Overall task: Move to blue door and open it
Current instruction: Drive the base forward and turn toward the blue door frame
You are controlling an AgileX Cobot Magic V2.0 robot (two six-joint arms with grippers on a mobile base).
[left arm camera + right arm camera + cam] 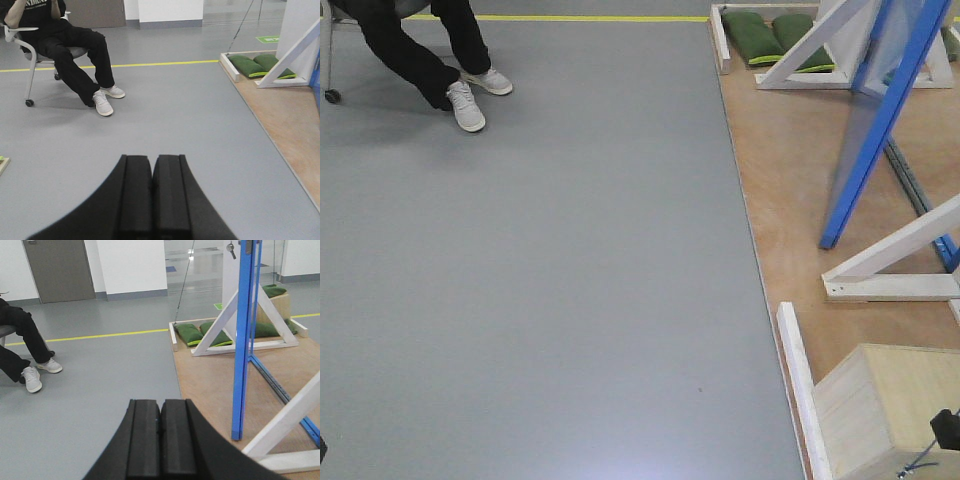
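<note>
Blue door (242, 340), bright-blue panel seen edge-on, standing upright on wooden platform (210, 385), between white braces (216, 324)

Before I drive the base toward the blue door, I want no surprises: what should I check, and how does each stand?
1. Grey floor ahead free of obstacles: ok.
2. Seated person off to the left, away from the door: ok.
3. Blue door in view, edge-on, on the wooden platform: ok.
4. Door handle located: cannot tell; only a silver part shows at the picture's top edge.
5. Left pincer and right pincer open for the handle: not ok, both shut.
6. White brace beside the door's base leaves room: cannot tell.
</note>
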